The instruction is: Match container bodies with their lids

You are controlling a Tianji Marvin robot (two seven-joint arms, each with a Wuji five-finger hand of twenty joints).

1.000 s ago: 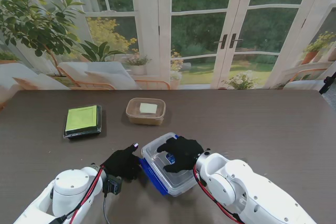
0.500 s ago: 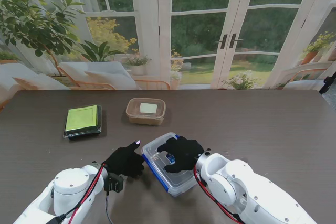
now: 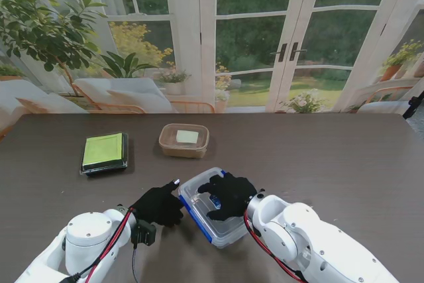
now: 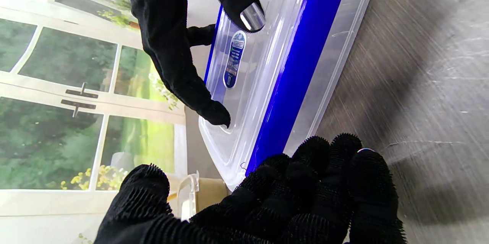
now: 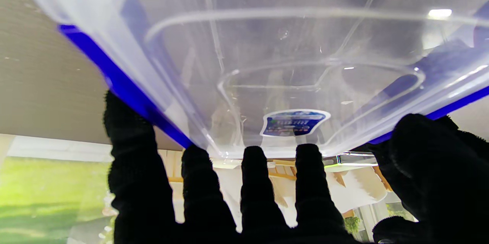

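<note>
A clear plastic container (image 3: pixel 222 231) with a blue-rimmed lid (image 3: pixel 196 220) lies near my front edge of the table. My right hand (image 3: pixel 228 194) rests on top of it, fingers spread over the lid and thumb at its side, holding it down. The right wrist view shows the container (image 5: pixel 267 57) against my right hand (image 5: pixel 248 198), with the fingertips reaching its far edge. My left hand (image 3: pixel 158 205) sits just left of the container, fingers loosely curled close to the blue rim (image 4: pixel 298 76), index finger pointing out. In the left wrist view my left hand (image 4: pixel 290 198) holds nothing.
A tan container (image 3: pixel 183 140) with a pale square in it stands farther from me at centre. A black container with a green lid (image 3: pixel 105 152) sits to its left. Bare table (image 3: pixel 331 157) lies to the right.
My left hand has crept right, closer to the blue rim. The container has stayed in place under my right hand, which has stayed on top.
</note>
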